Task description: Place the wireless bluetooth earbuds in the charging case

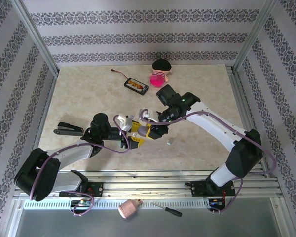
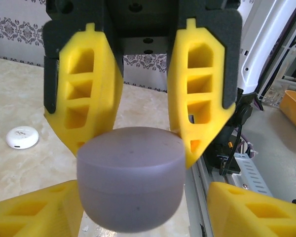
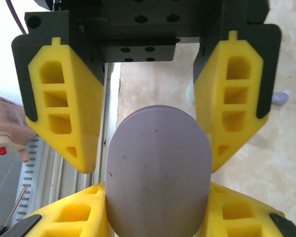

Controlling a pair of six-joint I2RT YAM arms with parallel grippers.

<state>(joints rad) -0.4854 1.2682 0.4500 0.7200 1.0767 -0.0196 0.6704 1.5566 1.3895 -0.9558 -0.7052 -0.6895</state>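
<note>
Lavender pebble-shaped plastic case [image 2: 130, 190], clenched by yellow-fingered right gripper alone, left gripper still open around it.

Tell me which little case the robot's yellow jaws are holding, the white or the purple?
The lavender charging case: yellow jaws press on it from both sides. The white case lies alone on the tabletop, untouched.
</note>
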